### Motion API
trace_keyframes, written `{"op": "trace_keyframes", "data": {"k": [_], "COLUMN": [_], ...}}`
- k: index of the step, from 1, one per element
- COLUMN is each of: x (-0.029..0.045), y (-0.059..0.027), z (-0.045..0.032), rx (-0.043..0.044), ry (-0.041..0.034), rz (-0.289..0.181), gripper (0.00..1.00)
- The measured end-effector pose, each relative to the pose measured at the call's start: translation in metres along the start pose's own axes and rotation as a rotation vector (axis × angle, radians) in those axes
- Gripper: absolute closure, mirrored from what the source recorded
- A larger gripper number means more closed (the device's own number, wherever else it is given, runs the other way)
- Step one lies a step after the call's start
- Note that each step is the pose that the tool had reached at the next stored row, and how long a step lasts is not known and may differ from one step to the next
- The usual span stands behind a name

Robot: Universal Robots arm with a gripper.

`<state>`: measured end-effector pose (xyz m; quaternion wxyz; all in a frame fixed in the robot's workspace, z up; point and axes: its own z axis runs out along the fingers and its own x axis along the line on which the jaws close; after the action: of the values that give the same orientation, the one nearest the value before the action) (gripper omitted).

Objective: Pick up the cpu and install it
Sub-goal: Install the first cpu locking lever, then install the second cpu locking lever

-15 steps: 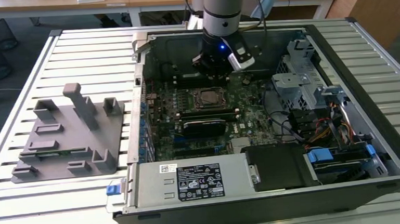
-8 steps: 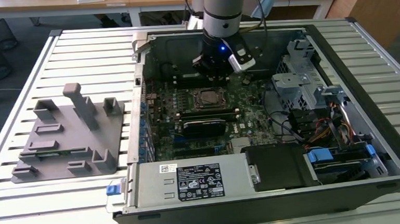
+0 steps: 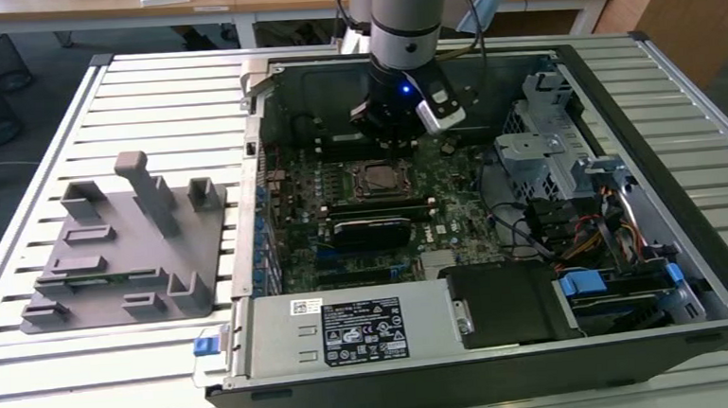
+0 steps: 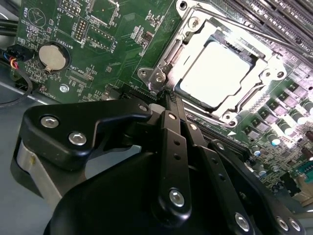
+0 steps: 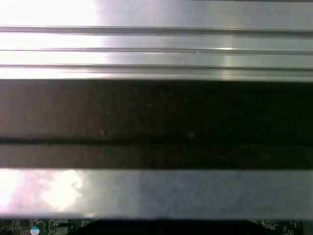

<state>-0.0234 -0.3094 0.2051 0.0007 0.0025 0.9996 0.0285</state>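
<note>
Cpu: cpu (image 4: 217, 73) lies flat in the socket (image 4: 264, 105) on the motherboard (image 4: 112, 29); its pale metal top shows bright in the second wrist view, with the metal frame around it
Exterior view: the socket (image 3: 381, 177) is a small dark square in the middle of the open case (image 3: 672, 270), with the arm (image 3: 401, 17) coming down just behind it
First wrist view: blurred bands of bright ribbed metal and a dark strip, with a thin edge of green board (image 5: 29, 227) along one side
Second wrist view: a coin cell (image 4: 52, 56) sits on the green board well apart from the socket; rows of capacitors (image 4: 298, 110) stand near the socket's far side
Around: a grey holder block (image 3: 127, 252) with upright posts stands on the slatted table (image 3: 34, 186) at the exterior view's left of the case; a drive cage (image 3: 538, 151) and bundled cables (image 3: 594, 237) fill the case at the exterior view's right; a labelled power supply (image 3: 346, 333) lies along the near edge
In the way: the gripper's black linkage covers much of the second wrist view, hiding the board beneath it
Gripper: gripper (image 4: 168, 95) has its fingers pressed together, nothing between them, tips just beside the socket's corner by the lever; touching or not, I cannot tell
</note>
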Motion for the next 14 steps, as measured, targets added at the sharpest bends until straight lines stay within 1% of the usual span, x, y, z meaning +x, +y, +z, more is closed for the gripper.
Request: {"op": "trace_keyframes", "data": {"k": [7,14], "x": [-0.0001,-0.0002], "y": [-0.0025,-0.0113], "z": [-0.0002,-0.0006], "rx": [0.0,0.0], "ry": [0.0,0.0], "rz": [0.0,0.0], "gripper": [0.88,0.88]}}
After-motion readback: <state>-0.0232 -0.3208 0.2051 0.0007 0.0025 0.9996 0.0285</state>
